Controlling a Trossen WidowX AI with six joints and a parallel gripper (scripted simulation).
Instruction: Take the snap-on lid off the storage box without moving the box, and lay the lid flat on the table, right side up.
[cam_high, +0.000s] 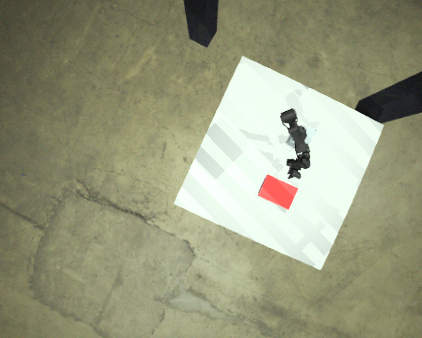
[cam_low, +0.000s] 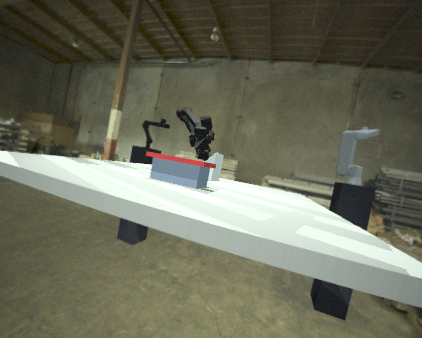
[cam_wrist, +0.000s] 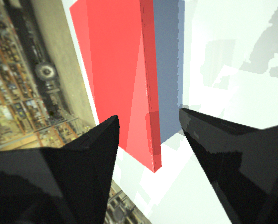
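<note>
The red lid (cam_high: 278, 192) (cam_low: 180, 159) (cam_wrist: 112, 55) lies flat on top of the blue-grey storage box (cam_low: 177, 175) (cam_wrist: 168, 65), which stands on the white table (cam_high: 225, 150) (cam_low: 240, 235) (cam_wrist: 215, 185). My gripper (cam_high: 294, 176) (cam_low: 203, 158) (cam_wrist: 148, 117) is partly open, with nothing between the fingers that it grips. In the top view its tips are just off the lid's upper right corner. In the wrist view one fingertip overlaps the lid's face and the other is past the box's side, near one end of the lid. How far the tips are above the lid is hard to tell.
A pale, translucent block (cam_high: 308, 135) (cam_low: 216, 167) stands by the arm's base, behind the box in the exterior view. A black arm (cam_low: 148, 132) and a grey arm (cam_low: 346, 155) stand on dark pedestals beyond the table.
</note>
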